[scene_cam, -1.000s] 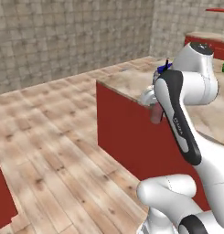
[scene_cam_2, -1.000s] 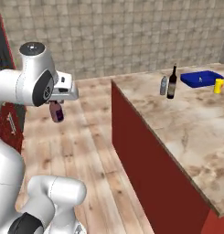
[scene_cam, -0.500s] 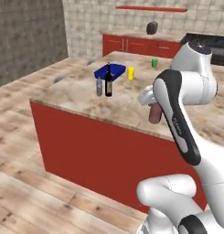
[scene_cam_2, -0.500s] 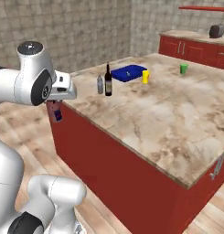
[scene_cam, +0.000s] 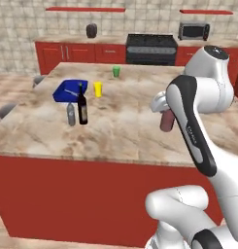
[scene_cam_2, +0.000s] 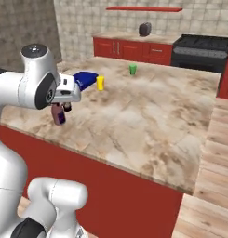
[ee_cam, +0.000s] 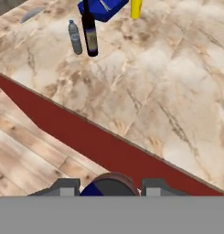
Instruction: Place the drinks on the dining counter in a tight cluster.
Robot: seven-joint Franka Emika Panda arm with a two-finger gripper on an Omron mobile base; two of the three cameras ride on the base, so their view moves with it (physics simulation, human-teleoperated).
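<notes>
Spanning most of the scene, the island point(scene_cam: 130, 131) is shown with a beige-brown veined marble top and plain red sides, its near edge just ahead of the robot. Beyond it, along the far wall, red cabinets point(scene_cam: 86, 52) and a black stove point(scene_cam: 151, 48) are seen, with a microwave point(scene_cam: 194, 31) at the far right.

The white arm is raised above the near right part of the island in the left base view. The gripper point(scene_cam: 166, 113) is clenched around the can point(scene_cam: 166, 120), a short maroon one held upright and lifted clear of the marble; in the right base view the can point(scene_cam_2: 58, 114) hangs below the hand at the near left edge of the top. In the hand view its round top point(ee_cam: 109, 185) sits between the two finger tips.

On the left part of the island a blue tray point(scene_cam: 70, 90) lies flat. Just in front of it the wine bottle point(scene_cam: 82, 105) stands upright, tall and dark with a pale label. The grey bottle point(scene_cam: 71, 114) stands just beside it on its left, upright and much shorter; whether the two touch cannot be told. A yellow cup point(scene_cam: 97, 89) stands just right of the tray. A small green cup point(scene_cam: 116, 72) stands farther back, near the far edge. The can is well apart from both bottles.
</notes>
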